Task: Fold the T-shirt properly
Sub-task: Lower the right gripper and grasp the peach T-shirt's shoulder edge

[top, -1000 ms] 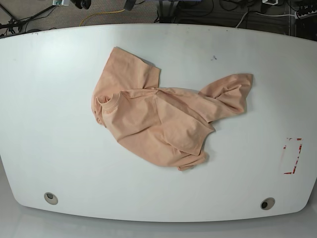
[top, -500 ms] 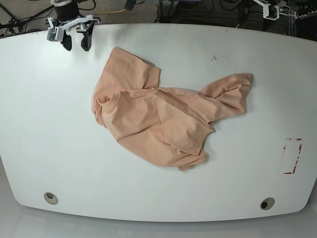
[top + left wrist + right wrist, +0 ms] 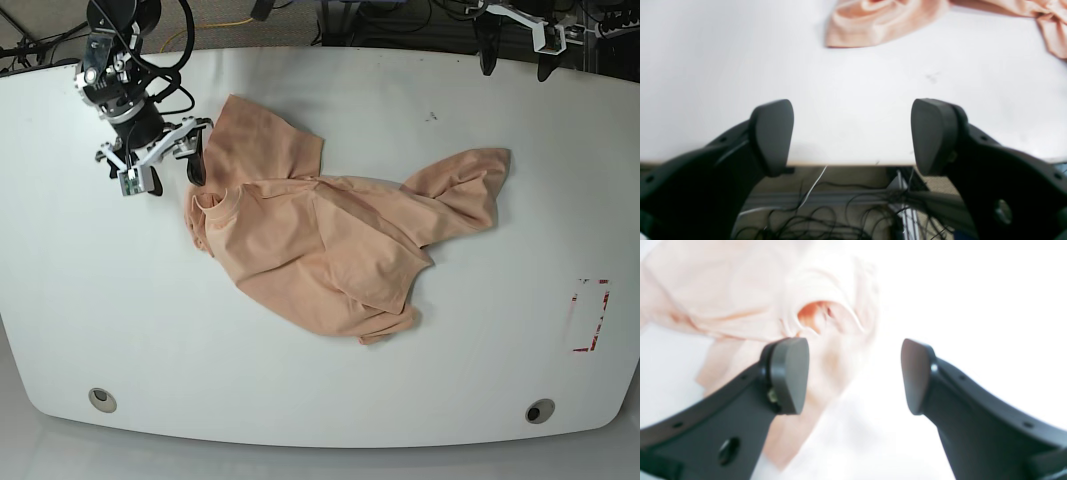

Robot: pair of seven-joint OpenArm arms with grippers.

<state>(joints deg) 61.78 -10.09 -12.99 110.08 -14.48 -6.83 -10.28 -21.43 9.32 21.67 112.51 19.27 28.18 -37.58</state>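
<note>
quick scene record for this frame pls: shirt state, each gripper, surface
shirt: T-shirt crumpled, unfolded, lying mid-table, collar toward the base view's left
right gripper: right gripper open, empty, next to the collar end of the shirt
left gripper: left gripper open, empty, at the far table edge, apart from the shirt
surface: white table, red marking near its right edge in the base view
task progress: no fold made yet

Both arms are black with black cables; each claw (image 3: 172,165) has white parts and two rounded black fingers (image 3: 788,375).
</note>
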